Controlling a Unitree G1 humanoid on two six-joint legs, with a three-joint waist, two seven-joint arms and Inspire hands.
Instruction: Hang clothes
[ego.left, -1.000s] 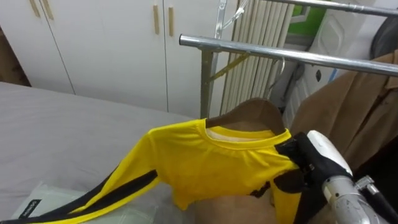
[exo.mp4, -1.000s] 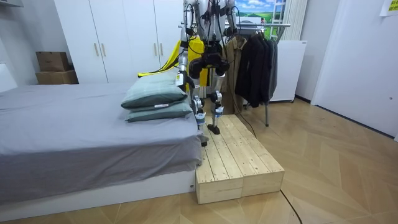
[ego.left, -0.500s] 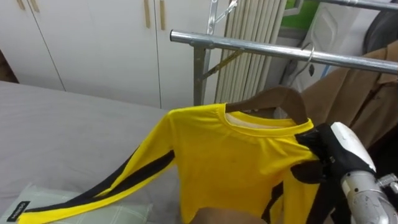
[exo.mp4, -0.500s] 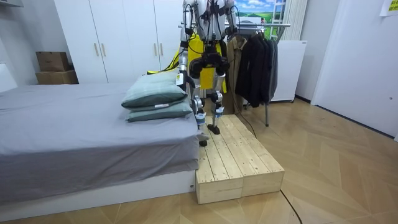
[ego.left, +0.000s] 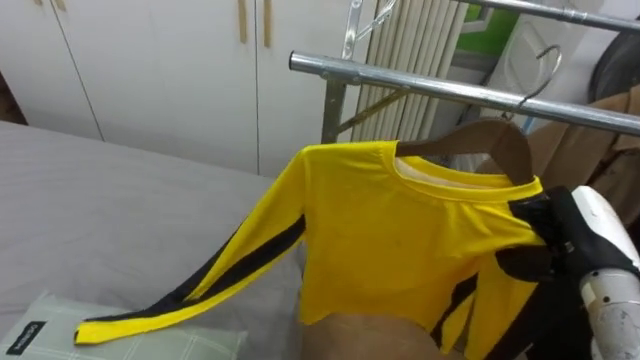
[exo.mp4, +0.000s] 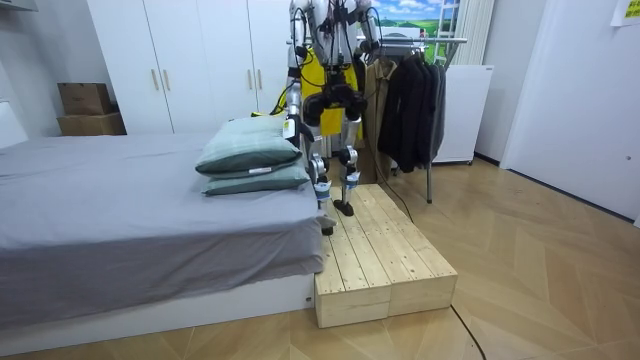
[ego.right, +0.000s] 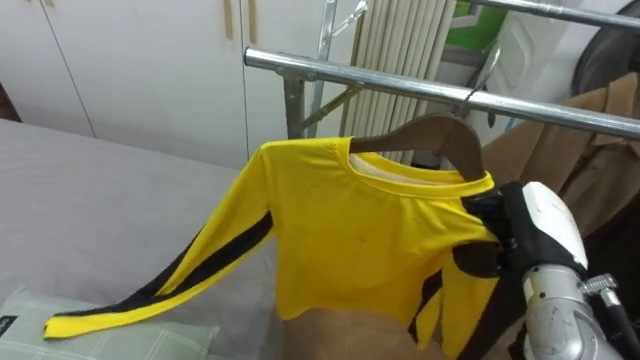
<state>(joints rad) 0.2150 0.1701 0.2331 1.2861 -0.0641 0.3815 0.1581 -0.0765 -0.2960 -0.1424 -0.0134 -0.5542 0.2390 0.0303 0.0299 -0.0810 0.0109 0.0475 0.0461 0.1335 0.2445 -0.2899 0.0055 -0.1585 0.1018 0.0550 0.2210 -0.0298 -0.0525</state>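
Observation:
A yellow shirt (ego.left: 400, 240) with black stripes hangs on a brown wooden hanger (ego.left: 492, 140). My right hand (ego.left: 580, 235) is shut on the hanger's end through the shirt's shoulder and holds it up at the metal rail (ego.left: 400, 82). The hanger's wire hook (ego.left: 538, 70) reaches above the rail's height; whether it rests on the rail I cannot tell. One long sleeve (ego.left: 200, 295) trails down to the left over the bed. In the room view I stand on a wooden platform (exo.mp4: 385, 255) facing the rack, and my left hand (exo.mp4: 288, 125) hangs low beside the pillows.
A tan coat (ego.left: 600, 130) and dark clothes (exo.mp4: 410, 100) hang on the rail to the right. The grey bed (ego.left: 100, 210) with a green pillow (ego.left: 40, 335) lies on my left. White wardrobe doors (ego.left: 150, 70) and a radiator (ego.left: 420, 40) stand behind the rack.
My right hand has lifted the hanger and shirt up and to the right. The hook has gone from below the rail to above it.

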